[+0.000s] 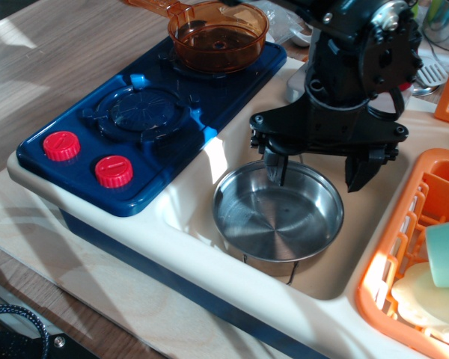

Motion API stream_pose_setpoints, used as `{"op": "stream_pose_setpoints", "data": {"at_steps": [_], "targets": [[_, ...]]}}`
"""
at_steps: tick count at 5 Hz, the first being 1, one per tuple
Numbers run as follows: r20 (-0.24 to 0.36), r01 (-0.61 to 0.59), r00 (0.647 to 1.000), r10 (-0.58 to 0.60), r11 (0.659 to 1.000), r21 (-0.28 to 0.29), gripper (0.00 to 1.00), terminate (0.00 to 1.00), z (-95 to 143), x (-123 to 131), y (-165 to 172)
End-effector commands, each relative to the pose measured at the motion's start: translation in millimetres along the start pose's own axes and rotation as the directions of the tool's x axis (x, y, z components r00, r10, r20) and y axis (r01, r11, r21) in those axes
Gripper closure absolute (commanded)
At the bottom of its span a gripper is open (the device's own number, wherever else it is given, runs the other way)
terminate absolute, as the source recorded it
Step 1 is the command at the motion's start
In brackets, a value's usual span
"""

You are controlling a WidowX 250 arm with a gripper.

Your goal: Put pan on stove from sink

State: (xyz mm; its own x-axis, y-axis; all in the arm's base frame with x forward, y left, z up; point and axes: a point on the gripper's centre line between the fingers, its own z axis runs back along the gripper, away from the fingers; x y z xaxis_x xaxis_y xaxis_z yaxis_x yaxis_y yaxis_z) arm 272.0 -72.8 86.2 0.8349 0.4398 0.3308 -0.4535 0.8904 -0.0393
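Observation:
The shiny steel pan (277, 217) with thin wire handles sits in the cream sink (202, 176). The dark blue stove (146, 127) with two red knobs lies to its left; its near burner (144, 112) is bare. My black gripper (318, 170) hangs open just above the pan's far rim. One finger (275, 166) is over the pan's inside near the back rim. The other finger (359, 170) is outside the rim at the right. It holds nothing.
A translucent orange-brown saucepan (218, 34) sits on the stove's far burner. An orange dish rack (419, 262) with dishes stands right of the sink. A red object (400, 82) and utensils lie behind the gripper. Wooden tabletop (52, 67) lies at the left.

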Motion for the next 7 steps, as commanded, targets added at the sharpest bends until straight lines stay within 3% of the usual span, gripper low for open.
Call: {"op": "stream_pose_setpoints", "data": {"at_steps": [1,2,3,5,7], "targets": [[0.032,-0.014,0.999,0.015,0.999,-0.049,0.00,0.00,-11,3,-5],[-0.012,-0.023,1.000,0.022,0.996,-0.083,0.00,0.00,-16,-2,-3],[-0.036,-0.036,0.999,0.033,0.996,-0.085,1.00,0.00,-23,-8,-1],[-0.079,0.001,0.997,-0.010,0.993,-0.115,1.00,0.00,-23,-4,4],[-0.128,0.034,0.991,-0.042,0.997,-0.068,1.00,0.00,17,9,-6]]}}
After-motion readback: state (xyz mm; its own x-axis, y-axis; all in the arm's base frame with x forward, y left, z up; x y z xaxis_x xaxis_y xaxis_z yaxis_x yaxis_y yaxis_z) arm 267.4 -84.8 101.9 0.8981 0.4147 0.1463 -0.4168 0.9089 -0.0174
